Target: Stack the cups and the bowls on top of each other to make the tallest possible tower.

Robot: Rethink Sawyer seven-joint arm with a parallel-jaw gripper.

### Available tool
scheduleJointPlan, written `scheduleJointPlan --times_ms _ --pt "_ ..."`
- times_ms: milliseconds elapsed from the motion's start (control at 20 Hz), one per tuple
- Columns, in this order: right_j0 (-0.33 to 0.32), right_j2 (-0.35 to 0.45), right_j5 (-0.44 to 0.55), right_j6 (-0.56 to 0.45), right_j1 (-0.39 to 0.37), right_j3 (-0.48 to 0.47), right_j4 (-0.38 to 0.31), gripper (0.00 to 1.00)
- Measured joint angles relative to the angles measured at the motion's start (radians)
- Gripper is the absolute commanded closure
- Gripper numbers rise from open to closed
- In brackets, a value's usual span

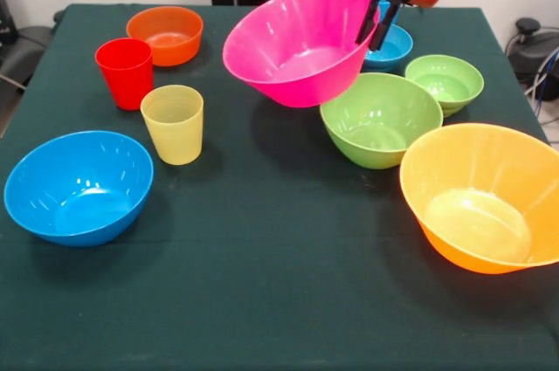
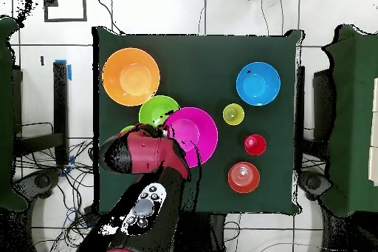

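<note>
My gripper (image 1: 377,25) is shut on the right rim of the large pink bowl (image 1: 297,44), one finger inside and one outside. The bowl hangs tilted above the table; it also shows in the overhead view (image 2: 193,134). Below it to the right stands the medium green bowl (image 1: 380,118). The small blue bowl (image 1: 395,46) is half hidden behind the pink one. The small green bowl (image 1: 444,81), large yellow-orange bowl (image 1: 485,195), medium blue bowl (image 1: 79,186), small orange bowl (image 1: 166,33), red cup (image 1: 125,72) and yellow cup (image 1: 173,123) stand apart. No light blue cup shows clearly. Nothing is stacked.
The dark green table (image 1: 262,301) carries everything. In the overhead view my red arm (image 2: 140,153) covers the small bowls beside the pink bowl. Cables lie on the floor past the table's edges.
</note>
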Motion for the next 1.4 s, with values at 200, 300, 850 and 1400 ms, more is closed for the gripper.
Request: scheduleJointPlan --times_ms 200,300,850,1400 --pt "0.002 0.001 0.009 0.0 0.01 -0.005 0.025 1.0" --pt "0.004 0.001 0.009 0.0 0.015 -0.006 0.036 1.0" --pt "0.006 0.021 0.009 0.0 0.023 -0.009 0.094 1.0" --pt "0.025 0.022 0.033 0.0 0.023 -0.029 0.133 1.0"
